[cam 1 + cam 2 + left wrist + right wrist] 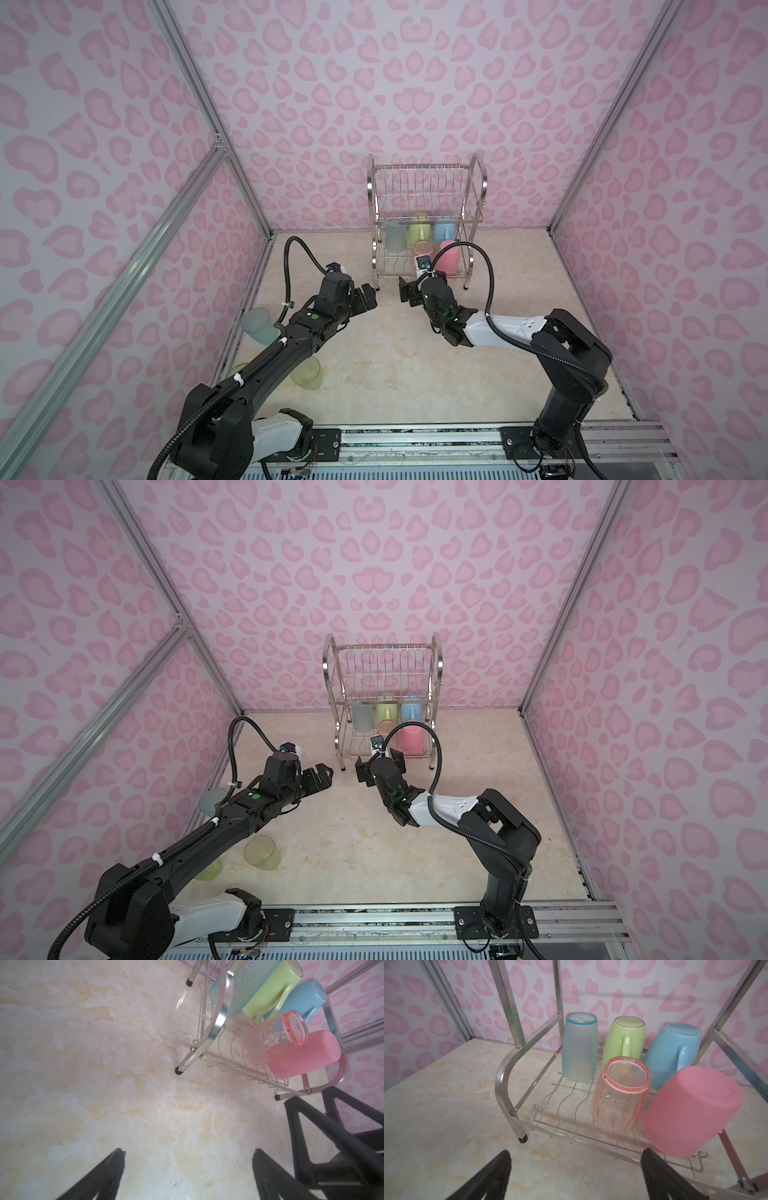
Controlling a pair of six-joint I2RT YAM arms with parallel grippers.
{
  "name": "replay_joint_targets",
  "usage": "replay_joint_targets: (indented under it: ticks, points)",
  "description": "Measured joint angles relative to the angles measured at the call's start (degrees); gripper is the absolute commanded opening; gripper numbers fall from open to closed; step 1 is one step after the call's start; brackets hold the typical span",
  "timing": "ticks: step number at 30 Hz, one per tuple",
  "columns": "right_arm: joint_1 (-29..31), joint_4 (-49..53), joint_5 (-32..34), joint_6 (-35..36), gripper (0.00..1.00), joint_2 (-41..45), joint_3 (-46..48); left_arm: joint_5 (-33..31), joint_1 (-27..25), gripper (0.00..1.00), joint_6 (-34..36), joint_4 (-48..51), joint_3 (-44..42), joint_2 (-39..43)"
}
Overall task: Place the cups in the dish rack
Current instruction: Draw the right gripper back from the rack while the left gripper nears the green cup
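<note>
Counting the cups in the dish rack (pixel 504 1076), Ben, how many do you get?

Five, Ana, all mouth-down on the lower tier. At the back, side by side, stand a dimpled pale blue tumbler (pixel 579 1047), a green mug (pixel 623 1041) and a blue mug (pixel 672 1051). In front of them are an orange-pink tumbler (pixel 618 1101) and an opaque pink tumbler (pixel 689 1113). Those two are close together, and the pink one leans over.

And the others?

Three are outside the rack on the marble-look table (pixel 415 365), on its left side by the left arm, well apart from the rack. A second pale blue tumbler (pixel 259 326) is by the left wall. A yellow-green tumbler (pixel 306 372) is nearer the front. A second yellow-green tumbler (pixel 208 870) is half hidden under the arm. Whether they stand or lie, I cannot tell.

What about the grippers?

The left gripper (pixel 188 1152) hangs over bare table near the rack's front left leg, its fingers wide apart with nothing between them. The right gripper (pixel 576 1152) faces the lower tier from the front. It is also spread wide and empty, with its fingertips still short of the pink tumbler.
</note>
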State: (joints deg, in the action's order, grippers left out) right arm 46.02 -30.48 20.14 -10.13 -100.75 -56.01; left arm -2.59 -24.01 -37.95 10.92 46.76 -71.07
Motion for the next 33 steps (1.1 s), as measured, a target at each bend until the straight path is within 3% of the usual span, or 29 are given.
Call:
replay_joint_targets:
  ticks: [16, 33]
  points:
    - [1.4, 7.7, -15.8, -2.0, 0.89, 7.3, 5.2, -3.1, 0.2, 0.98, 0.1, 12.5, 4.2, 0.3]
    - [1.5, 3.6, -15.5, 1.8, 0.84, 10.7, 13.8, -4.7, 0.3, 0.93, -6.6, 31.6, 11.7, 0.2]
